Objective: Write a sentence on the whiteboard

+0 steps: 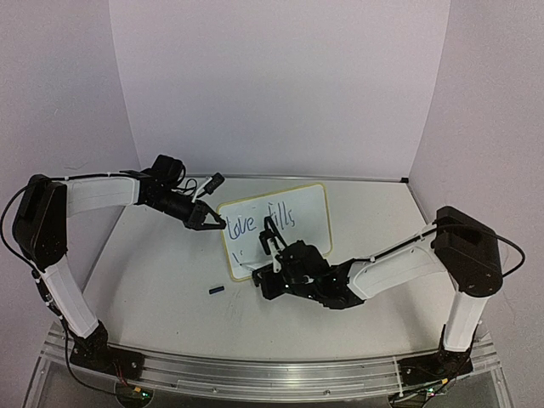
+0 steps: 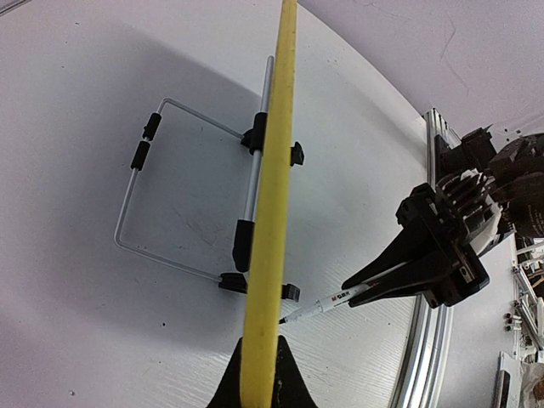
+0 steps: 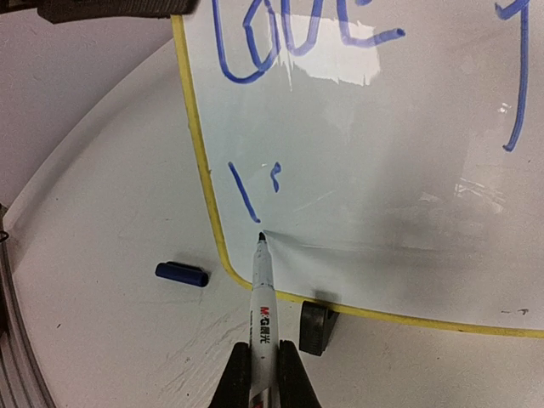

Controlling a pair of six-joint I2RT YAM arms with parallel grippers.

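On the bench (image 1: pixel 153 280): one whiteboard (image 1: pixel 310 223), one marker (image 3: pixel 262 299), one loose marker cap (image 3: pixel 182 274), one wire stand (image 2: pixel 252 191), two black clip feet (image 2: pixel 291 292). One left end effector (image 2: pixel 259 374), one right end effector (image 3: pixel 263 374). Two complete blue words (image 1: pixel 245 225).

whiteboard (image 1: pixel 310 212): propped on surface (image 1: pixel 153 280), centre | marker (image 3: pixel 262 297): tip on whiteboard's lower left | cap (image 1: pixel 216 290): on surface, left-front of whiteboard
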